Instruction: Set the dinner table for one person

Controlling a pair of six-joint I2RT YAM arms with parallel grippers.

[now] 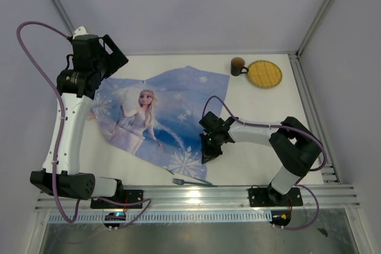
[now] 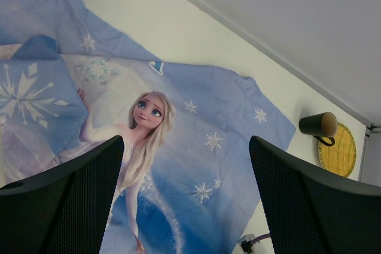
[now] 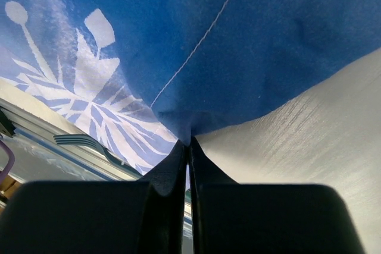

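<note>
The white dinner table (image 1: 262,123) carries a rumpled blue printed cloth (image 1: 161,117) across its left and middle. My right gripper (image 1: 208,156) is low at the cloth's near right edge. In the right wrist view it (image 3: 189,144) is shut on a pinched fold of the blue cloth (image 3: 238,40), with bare tabletop (image 3: 309,141) to the right. My left gripper (image 1: 110,57) hangs above the cloth's far left corner. Its jaws (image 2: 186,206) stand wide open with nothing between them, and the cloth (image 2: 196,147) lies below.
A dark mug (image 1: 237,65) and a round yellow woven mat (image 1: 264,74) sit at the far right of the table; both also show in the left wrist view, mug (image 2: 319,125) and mat (image 2: 339,153). A fork (image 1: 190,181) lies by the near rail, just outside the cloth's edge.
</note>
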